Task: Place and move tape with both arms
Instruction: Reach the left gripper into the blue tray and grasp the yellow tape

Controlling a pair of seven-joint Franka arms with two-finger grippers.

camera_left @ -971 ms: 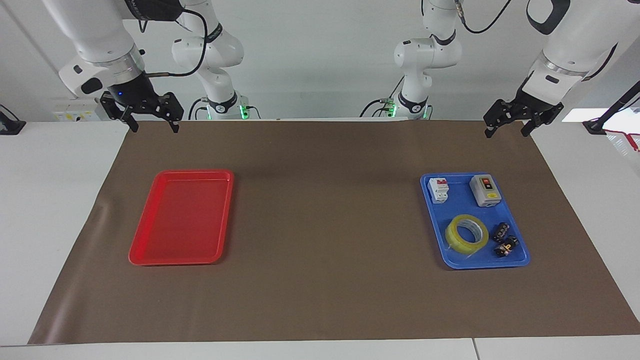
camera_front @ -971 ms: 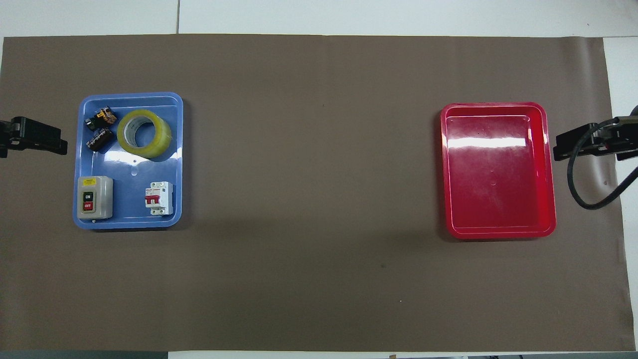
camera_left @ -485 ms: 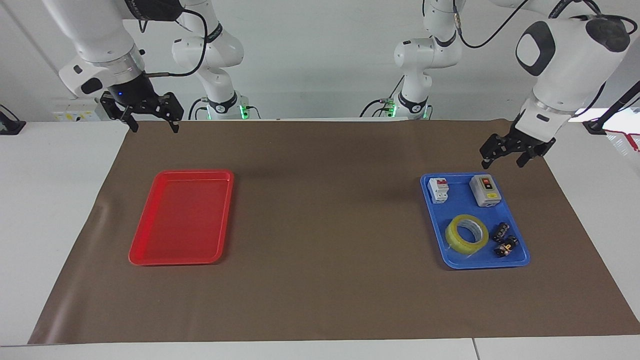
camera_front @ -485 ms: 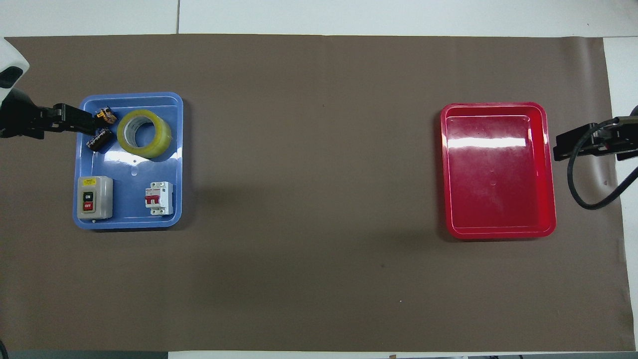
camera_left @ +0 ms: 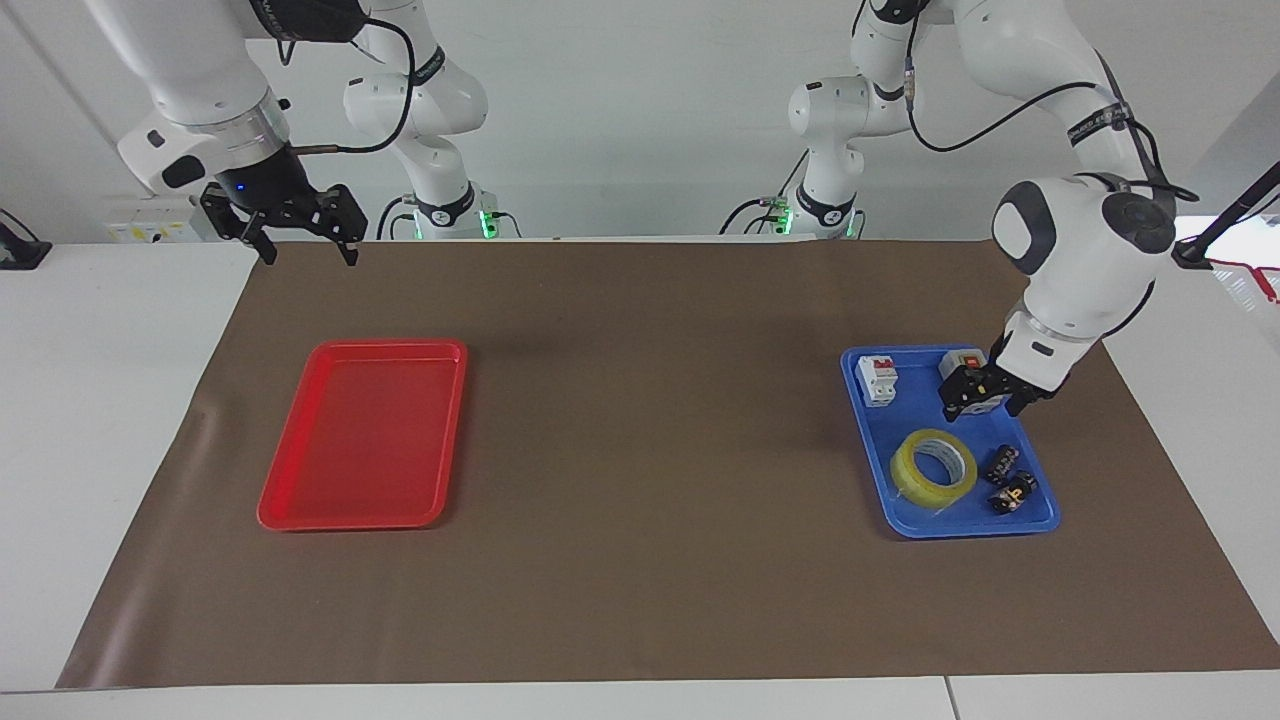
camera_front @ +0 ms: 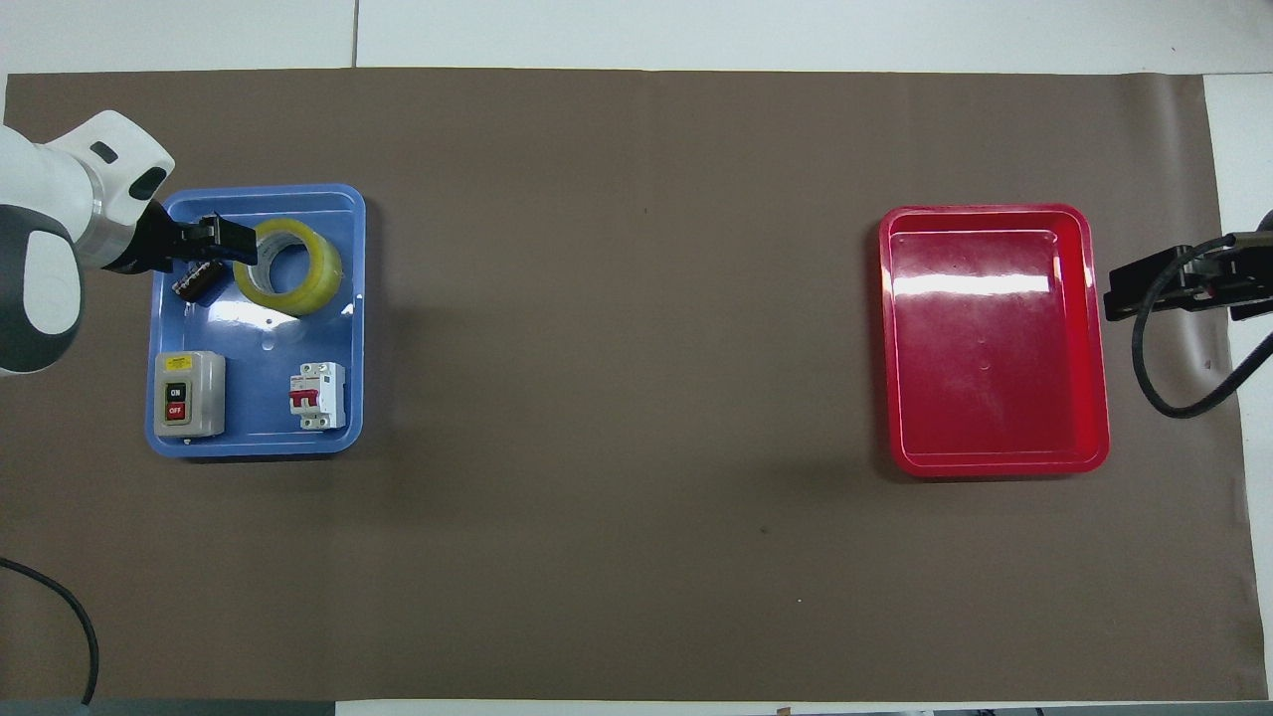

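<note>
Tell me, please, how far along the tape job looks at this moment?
Done: nothing; the tape lies in the blue tray, and the red tray holds nothing. In hand: the left gripper, open, hangs over the blue tray beside the tape. Left: gripping, carrying, placing. The right gripper waits, open, over the mat's edge.

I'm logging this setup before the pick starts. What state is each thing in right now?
tape: lying flat in the blue tray, not gripped.
left tool: open, raised over the blue tray beside the tape.
right tool: open, empty, waiting over the mat's edge.
red tray: empty.
grey switch box: in the blue tray.
white breaker: in the blue tray.
</note>
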